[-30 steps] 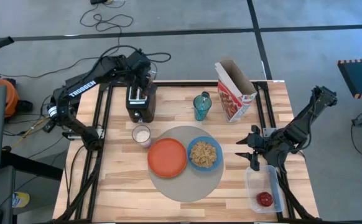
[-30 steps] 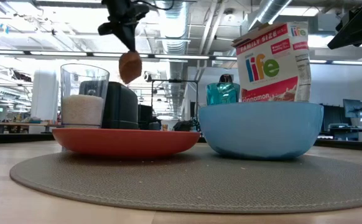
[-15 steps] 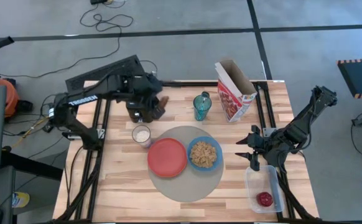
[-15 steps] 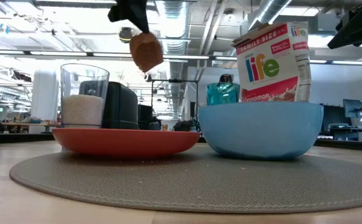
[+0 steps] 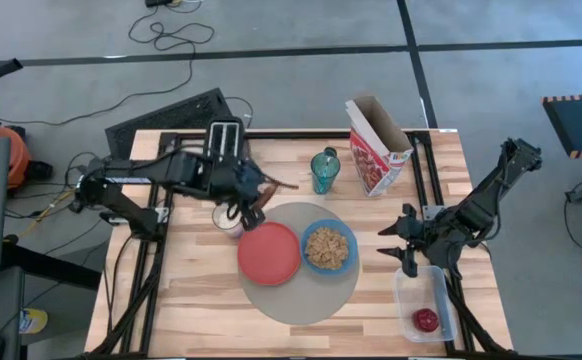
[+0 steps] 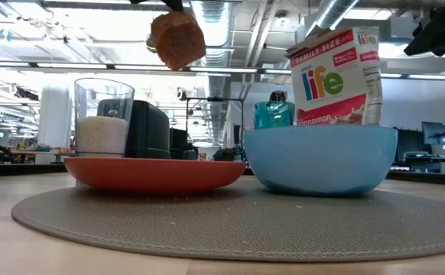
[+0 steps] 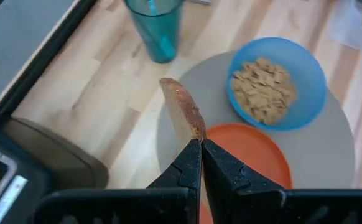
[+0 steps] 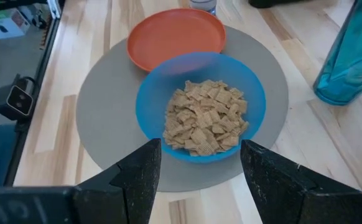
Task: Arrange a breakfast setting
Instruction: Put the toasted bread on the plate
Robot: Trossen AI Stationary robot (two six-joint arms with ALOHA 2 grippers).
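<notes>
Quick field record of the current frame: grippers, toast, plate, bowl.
left gripper: shut on toast slice, held in the air beside the plate's far edge
right gripper: open, empty, at the table's right side, facing the bowl
plate: red-orange, empty, on mat
bowl: blue, holds cereal, on mat beside plate
toaster: behind left arm

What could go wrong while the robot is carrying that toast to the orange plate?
The left gripper pinches the toast slice by just one edge, high in the air, so it might slip and miss the red-orange plate. It could drop into the blue bowl of cereal right beside the plate. The arm also passes close to the small clear glass, so it might knock it over.
</notes>
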